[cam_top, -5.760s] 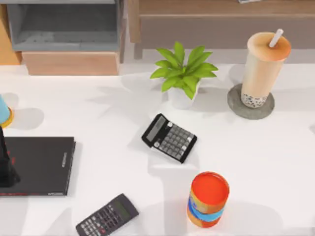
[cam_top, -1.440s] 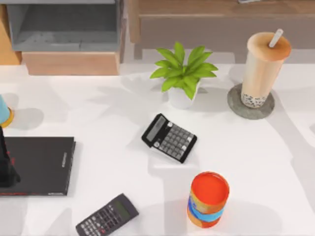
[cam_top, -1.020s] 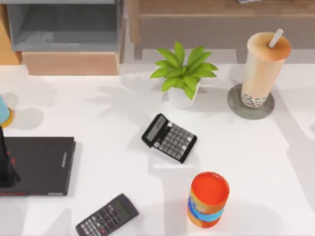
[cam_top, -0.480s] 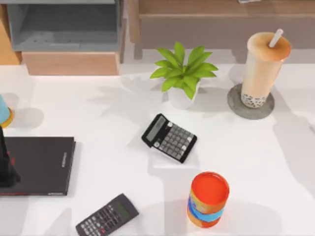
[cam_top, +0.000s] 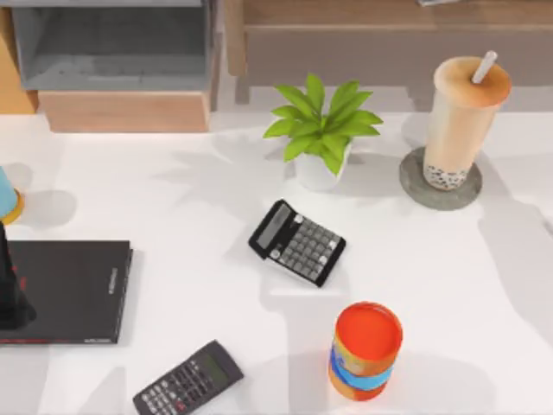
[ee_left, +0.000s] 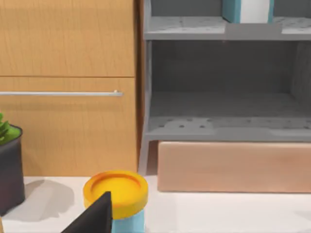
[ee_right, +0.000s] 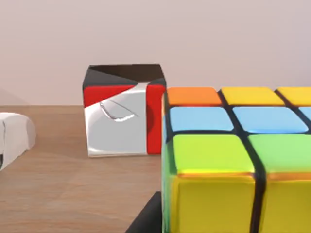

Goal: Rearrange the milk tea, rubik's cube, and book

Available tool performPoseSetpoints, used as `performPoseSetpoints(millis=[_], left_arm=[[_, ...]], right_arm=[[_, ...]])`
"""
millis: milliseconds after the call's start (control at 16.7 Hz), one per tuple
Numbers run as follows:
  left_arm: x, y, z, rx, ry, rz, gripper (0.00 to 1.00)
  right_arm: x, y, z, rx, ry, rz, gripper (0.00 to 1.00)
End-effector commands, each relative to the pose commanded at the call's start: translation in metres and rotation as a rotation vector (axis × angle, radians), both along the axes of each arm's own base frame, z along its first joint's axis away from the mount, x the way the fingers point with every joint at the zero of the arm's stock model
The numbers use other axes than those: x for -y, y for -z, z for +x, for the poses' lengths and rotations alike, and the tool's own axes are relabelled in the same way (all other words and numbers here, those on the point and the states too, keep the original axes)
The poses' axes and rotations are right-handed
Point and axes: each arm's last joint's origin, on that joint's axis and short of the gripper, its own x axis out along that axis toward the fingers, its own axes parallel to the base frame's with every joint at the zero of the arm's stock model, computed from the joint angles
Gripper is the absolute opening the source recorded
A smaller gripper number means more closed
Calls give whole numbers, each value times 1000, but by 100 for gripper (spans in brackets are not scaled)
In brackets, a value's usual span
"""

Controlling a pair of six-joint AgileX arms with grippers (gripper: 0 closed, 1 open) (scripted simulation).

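Observation:
The milk tea [cam_top: 463, 121], a tall clear cup with a white straw, stands upright on a grey coaster [cam_top: 415, 192] at the table's far right. In the right wrist view the rubik's cube [ee_right: 233, 165] sits very close on a wooden surface, with a dark part of my right gripper [ee_right: 146, 219] against its side. The book [ee_left: 245, 9], light blue with white page edges, stands on the upper level of the grey shelf [ee_left: 218, 128]. My left gripper [cam_top: 9, 294] hangs over a black book [cam_top: 73, 290] at the left edge.
A potted plant [cam_top: 321, 130], two calculators [cam_top: 296, 243] [cam_top: 188, 379] and an orange-lidded can [cam_top: 367, 349] stand mid-table. A yellow-lidded blue can [ee_left: 115, 196] is near my left gripper. A red, silver and black box [ee_right: 124, 110] sits behind the cube.
Only the arm's shadow on the right side of the table has shifted, spreading left from the right edge. No object on the table has moved, and the left arm is still.

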Motion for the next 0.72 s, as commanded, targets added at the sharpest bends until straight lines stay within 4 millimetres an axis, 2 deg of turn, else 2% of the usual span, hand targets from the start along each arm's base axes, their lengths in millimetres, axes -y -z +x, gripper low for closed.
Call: performPoseSetpoints(millis=[540,720], left_arm=[[0,0,0,0,0,0,100],[0,0,0,0,0,0,100]], right_arm=[[0,0,0,0,0,0,98],[0,0,0,0,0,0,100]])
